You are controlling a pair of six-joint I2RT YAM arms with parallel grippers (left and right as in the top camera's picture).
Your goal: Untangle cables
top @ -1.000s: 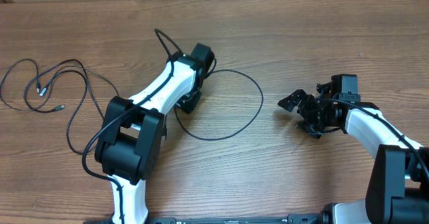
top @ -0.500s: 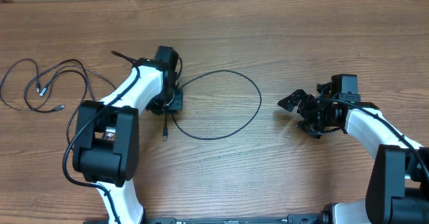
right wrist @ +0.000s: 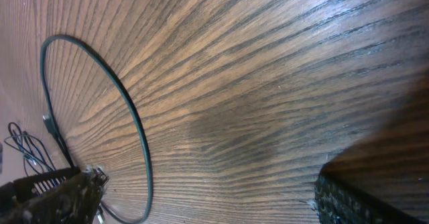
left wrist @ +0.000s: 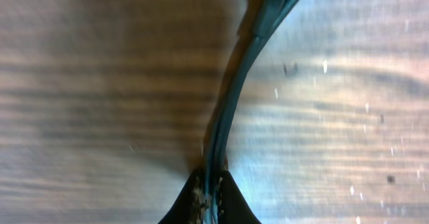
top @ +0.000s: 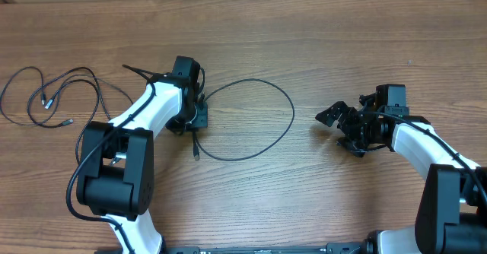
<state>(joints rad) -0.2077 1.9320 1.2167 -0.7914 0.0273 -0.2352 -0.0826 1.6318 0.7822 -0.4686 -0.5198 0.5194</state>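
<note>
**Left of the left claw.** Two or more loose cables [top: 57, 94] lie in slack loops on the tabletop [top: 319, 26], well apart from the claw. Their position matches both earlier frames.

**Left claw** [top: 193, 122]. It is closed on the looped cable [top: 251, 80]. In the wrist view the cord [left wrist: 231, 96] runs up from between the pinched fingertips [left wrist: 194, 200]. One second ago this claw sat further right, over the loop's left edge. It has since travelled left, and since half a second ago it has barely shifted. A short tail ending in a plug end [top: 195, 153] trails just below the claw and now sits slightly further right than half a second ago.

**Between the claws.** The loop spreads to the right of the left claw, flat on the wood. Its right edge has crept slightly left.

**Right claw** [top: 339, 132]. Its jaws stand wide apart and hold nothing. It is near the loop's right edge, not touching it. Its wrist view shows that loop [right wrist: 137, 133] off to the left. Its pose is unchanged.
</note>
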